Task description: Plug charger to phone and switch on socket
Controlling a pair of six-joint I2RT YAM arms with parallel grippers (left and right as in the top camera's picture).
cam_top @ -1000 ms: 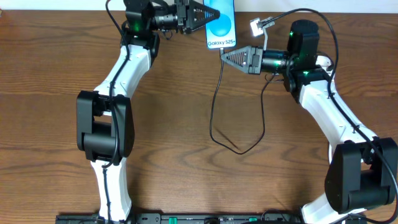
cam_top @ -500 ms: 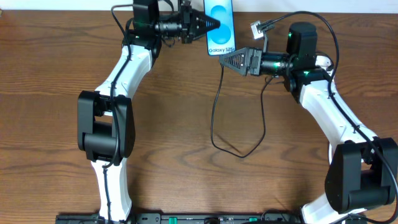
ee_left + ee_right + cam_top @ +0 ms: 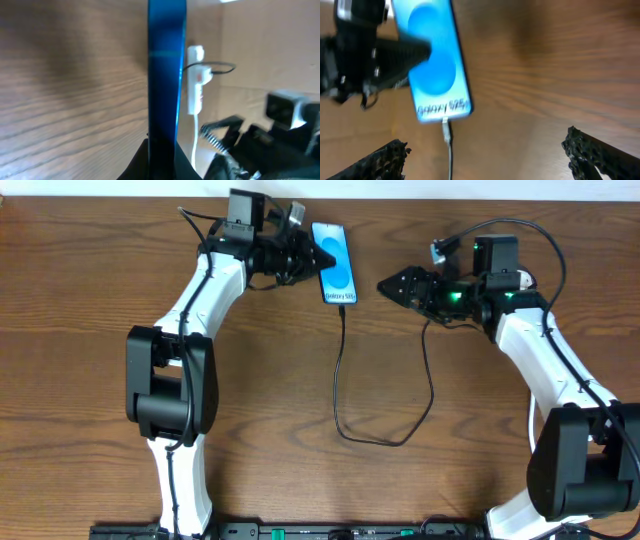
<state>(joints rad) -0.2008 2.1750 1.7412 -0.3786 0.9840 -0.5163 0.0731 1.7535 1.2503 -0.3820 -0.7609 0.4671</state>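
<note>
Phone [image 3: 335, 263]: being gripped edgewise in the closed left end effector [image 3: 322, 260], charger [image 3: 339, 345] apparently plugged in. Right end effector [image 3: 390, 283]: being held wide open, empty, phone ahead. Being called for next: socket [image 3: 195, 95] switch press.

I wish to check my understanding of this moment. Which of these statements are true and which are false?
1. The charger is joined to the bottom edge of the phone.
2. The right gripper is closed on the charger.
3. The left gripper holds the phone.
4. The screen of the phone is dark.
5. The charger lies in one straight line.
1. True. The charger meets the bottom edge of the phone.
2. False. The right gripper is open, holds nothing and is apart from the phone.
3. True. The left gripper is shut on the phone's side.
4. False. The screen is bright blue with dark text.
5. False. It curves down in a loop on the table.
</note>
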